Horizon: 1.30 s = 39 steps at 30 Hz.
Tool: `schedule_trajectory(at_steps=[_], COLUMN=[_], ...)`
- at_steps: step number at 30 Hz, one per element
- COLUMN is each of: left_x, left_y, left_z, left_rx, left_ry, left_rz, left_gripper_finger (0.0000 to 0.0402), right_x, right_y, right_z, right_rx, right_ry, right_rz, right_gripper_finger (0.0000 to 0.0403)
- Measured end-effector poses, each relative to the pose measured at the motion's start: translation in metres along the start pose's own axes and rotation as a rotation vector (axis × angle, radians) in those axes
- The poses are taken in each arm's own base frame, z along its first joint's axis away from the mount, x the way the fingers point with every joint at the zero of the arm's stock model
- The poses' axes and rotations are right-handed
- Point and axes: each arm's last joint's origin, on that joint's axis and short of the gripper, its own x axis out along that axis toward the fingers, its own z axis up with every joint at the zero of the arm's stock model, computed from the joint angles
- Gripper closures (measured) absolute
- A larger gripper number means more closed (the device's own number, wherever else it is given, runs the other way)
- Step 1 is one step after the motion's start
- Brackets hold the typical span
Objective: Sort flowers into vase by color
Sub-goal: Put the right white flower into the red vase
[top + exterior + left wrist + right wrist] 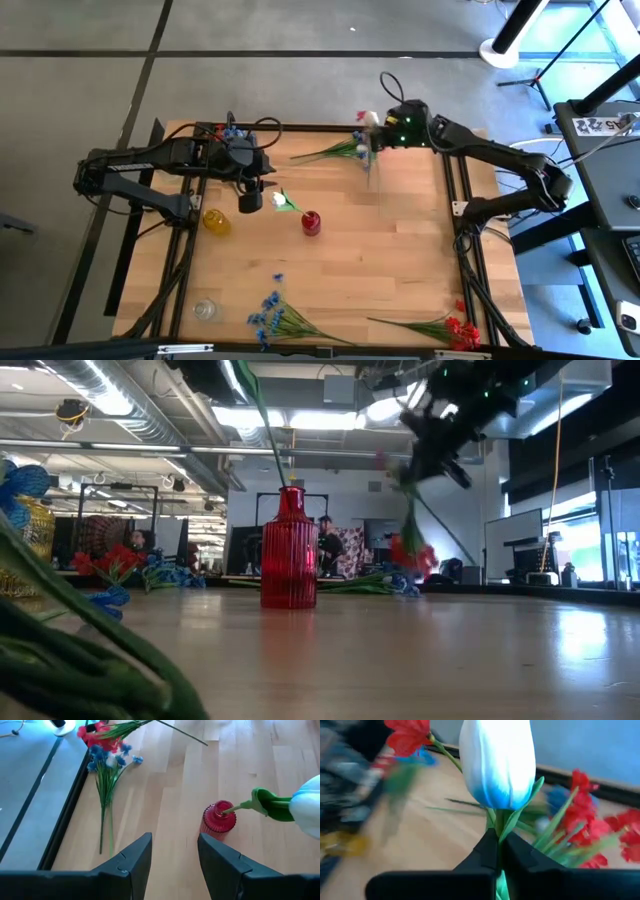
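A red ribbed vase (311, 222) (288, 550) (219, 817) stands mid-table. A white tulip sticks into its mouth by the stem, its bloom (283, 200) (310, 805) leaning toward my left gripper (250, 203) (175, 845). That gripper hovers open just left of the vase and touches nothing. My right gripper (378, 138) (499, 837) is near the far edge, shut on a second white tulip (497, 762). A mixed bunch (338, 150) lies at the far edge, a blue bunch (272, 318) and a red bunch (452, 328) at the near edge. My right gripper pinches the white tulip's green stem (499, 822) between its two fingers, just under the bloom. The bloom stands out beyond the fingertips. The rest of the stem (410, 530) hangs below the gripper, blurred, and the flower is lifted clear of the table.
A yellow vase (215, 221) stands left of the red one, under my left arm. A clear glass vase (205, 310) is near the table's near-left corner. Bare wood lies between the red vase and the right edge. People and equipment show in the room beyond.
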Motion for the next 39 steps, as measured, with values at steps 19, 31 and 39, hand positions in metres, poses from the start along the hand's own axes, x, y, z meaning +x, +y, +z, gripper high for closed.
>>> schedule_trajectory(at_steps=[19, 31, 39], left_x=[-0.001, -0.004, -0.008], left_y=[-0.009, -0.023, -0.038], left_z=[0.001, -0.001, -0.007], left_rx=[-0.281, -0.327, -0.294], left_ry=[-0.009, 0.014, 0.072], left_rz=[-0.041, -0.085, -0.123], left_gripper_finger=[0.0246, 0.0246, 0.0246], right_x=[-0.007, -0.017, -0.028], right_y=[0.026, 0.007, 0.009], right_z=[-0.073, -0.159, -0.195], right_rx=[-0.062, 0.129, 0.229], right_ry=[0.428, 0.786, 1.010], right_rz=[-0.104, -0.378, -0.388], right_gripper_finger=[0.0384, 0.0316, 0.0242])
